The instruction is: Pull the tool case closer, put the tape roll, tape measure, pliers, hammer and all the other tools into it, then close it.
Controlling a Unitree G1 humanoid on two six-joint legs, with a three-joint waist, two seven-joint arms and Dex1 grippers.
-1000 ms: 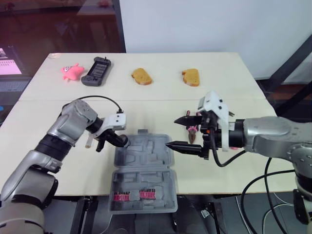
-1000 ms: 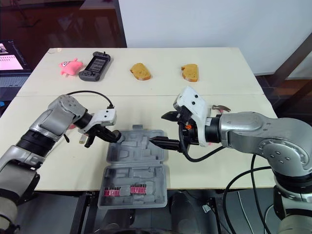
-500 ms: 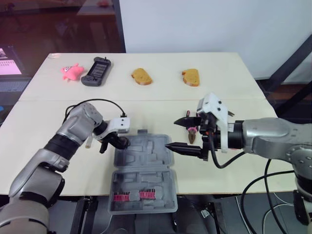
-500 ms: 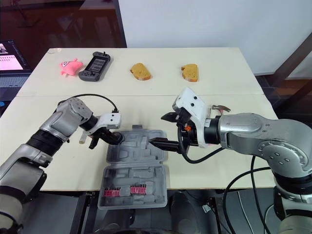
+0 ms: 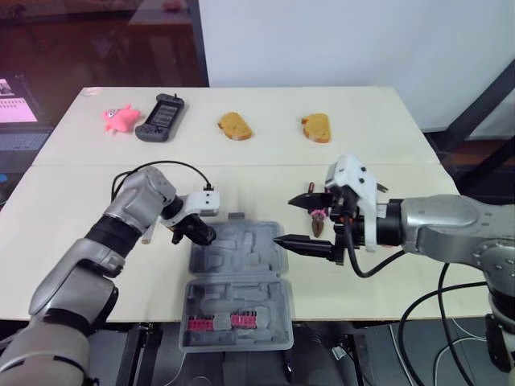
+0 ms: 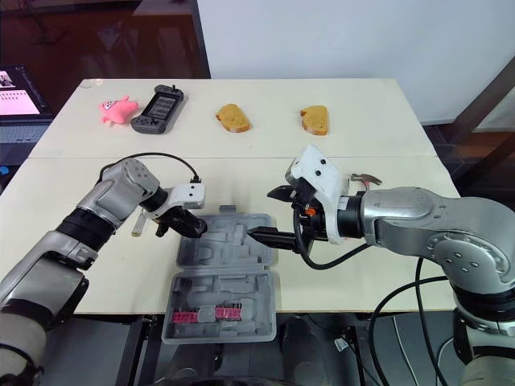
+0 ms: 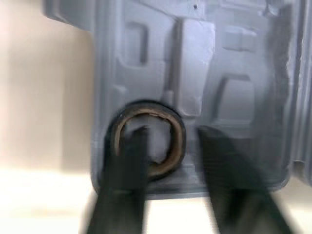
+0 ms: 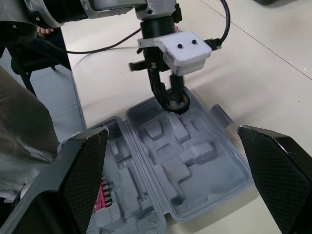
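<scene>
Because the tape roll [image 7: 178,139] lies flat in the corner recess at the upper left of the open tool case [image 5: 241,265], directly under the left gripper [image 5: 195,232], the move in hand turns on how that gripper's fingers [image 7: 126,185] stand to the ring; in the left wrist view one finger overlaps the ring's near side, perhaps reaching into its hole, while the other stands clear outside it with grey plastic showing between; so the gripper reads as parted and not pinching, with the roll resting on the case rather than hanging from the fingers; my judgement is that the roll is to be picked up and that closing the fingers on it is what is called for, since a lift now would leave the ring in its recess.

The case sits at centre bottom of the frame on the counter [image 5: 265,161], its long axis running toward the frame's lower edge; the right gripper [image 5: 284,219] hovers by the case's right edge, spread wide and holding nothing; what look like the red-handled pliers [image 5: 319,222] lie just behind it, and the hammer [image 6: 366,178] shows beyond, so the right arm is plainly the nearer one for both.
</scene>
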